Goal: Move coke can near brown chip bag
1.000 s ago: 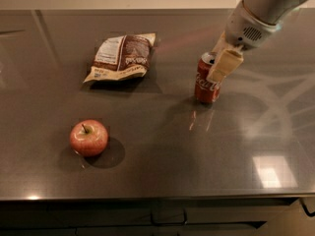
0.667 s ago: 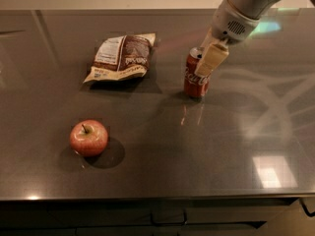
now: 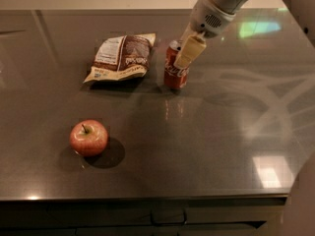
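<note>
- Camera view looks down on a dark, glossy table. We see three things on it, and the robot's arm reaches in from the upper right.
- The gripper sits at the far middle of the table, right at the coke can. It comes down onto the can at a slant from the upper right.
- We see one cream-coloured finger lying across the can's upper right side. The other is hidden behind the can.
- From how the finger presses flat against the can, we read the pincer as closed on it, gripping it near the top.
- The coke can stands upright, its silver top showing just left of the finger and its white script facing us. Its base is at the table surface, and we cannot tell whether it rests there or is held a hair above.
- The brown chip bag lies flat just left of the can, label panel up. We see a narrow strip of bare table between the bag's right edge and the can, so the two are close but apart.
- A red apple sits well apart from both, toward the near left of the table, stem up.
</note>
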You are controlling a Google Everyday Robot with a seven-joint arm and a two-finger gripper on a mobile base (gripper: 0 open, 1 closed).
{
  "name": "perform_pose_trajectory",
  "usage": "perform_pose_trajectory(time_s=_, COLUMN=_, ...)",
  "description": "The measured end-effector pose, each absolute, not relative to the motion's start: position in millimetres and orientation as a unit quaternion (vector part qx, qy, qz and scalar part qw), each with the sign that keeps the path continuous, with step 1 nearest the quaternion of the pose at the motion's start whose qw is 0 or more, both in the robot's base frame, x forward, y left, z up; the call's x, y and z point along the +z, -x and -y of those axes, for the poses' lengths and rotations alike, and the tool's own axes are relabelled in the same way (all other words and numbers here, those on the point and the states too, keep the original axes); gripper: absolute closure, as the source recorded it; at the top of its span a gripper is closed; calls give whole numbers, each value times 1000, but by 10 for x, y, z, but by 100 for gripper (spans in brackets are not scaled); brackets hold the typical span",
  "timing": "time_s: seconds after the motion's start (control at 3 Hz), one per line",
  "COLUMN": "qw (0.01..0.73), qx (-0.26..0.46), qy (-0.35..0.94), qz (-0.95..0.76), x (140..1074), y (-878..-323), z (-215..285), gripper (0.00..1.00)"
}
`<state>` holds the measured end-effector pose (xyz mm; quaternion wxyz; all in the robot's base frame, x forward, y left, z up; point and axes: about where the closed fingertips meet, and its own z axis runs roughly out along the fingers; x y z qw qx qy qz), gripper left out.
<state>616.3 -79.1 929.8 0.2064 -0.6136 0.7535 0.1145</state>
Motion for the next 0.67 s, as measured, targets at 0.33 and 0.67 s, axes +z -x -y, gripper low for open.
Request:
perform_pose_trajectory(time_s=0.33, qw=213, qx=123, qy=622, qz=-743, x=9309, y=-6247, z=583, gripper=100)
perform_pose_trajectory(time_s=0.67, qw=212, qx=121, qy=632, qz=-736, x=9276, y=-6293, z=420, gripper=82)
